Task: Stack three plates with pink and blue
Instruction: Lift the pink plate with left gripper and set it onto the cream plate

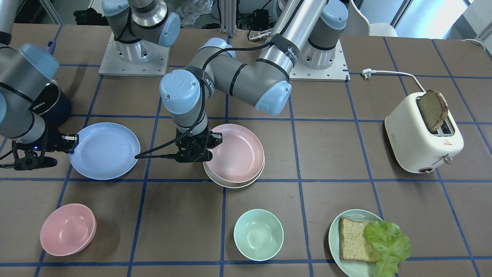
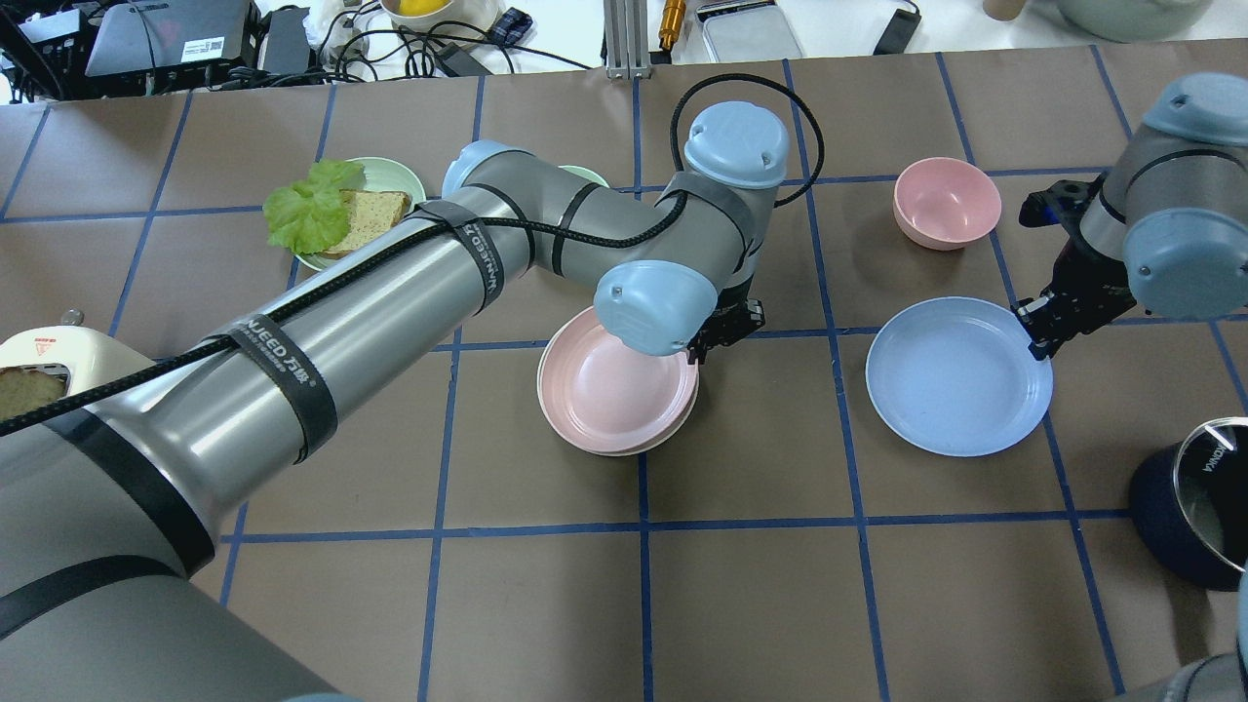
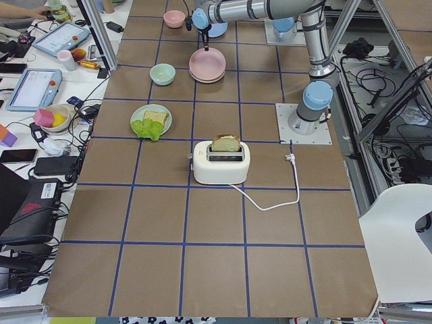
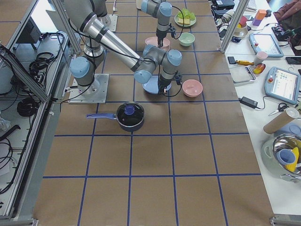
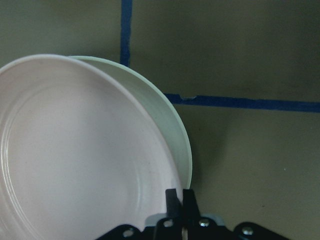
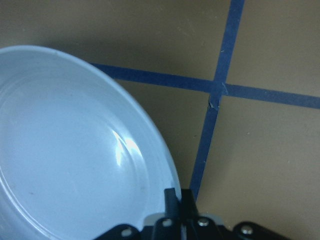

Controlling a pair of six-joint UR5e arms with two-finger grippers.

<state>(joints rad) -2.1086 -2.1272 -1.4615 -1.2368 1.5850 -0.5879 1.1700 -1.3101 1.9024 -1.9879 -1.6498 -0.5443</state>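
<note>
The pastel pink plate (image 1: 234, 154) is held just above the cream-white plate (image 1: 230, 184) at the table's middle, slightly offset. My left gripper (image 1: 210, 144) is shut on the pink plate's rim; the left wrist view shows the fingertips (image 5: 172, 200) pinching that rim (image 5: 75, 160) over the cream-white plate (image 5: 170, 125). The pastel blue plate (image 1: 105, 150) sits apart, a grid square away. My right gripper (image 1: 75, 143) is shut on its rim, as the right wrist view (image 6: 179, 197) shows at the blue plate's (image 6: 65, 150) edge.
A pink bowl (image 1: 68, 229), a pale green bowl (image 1: 258, 234) and a green plate (image 1: 336, 242) with bread and lettuce stand along the operators' side. A white toaster (image 1: 423, 138) holds bread. A dark pot (image 2: 1199, 497) stands near my right arm.
</note>
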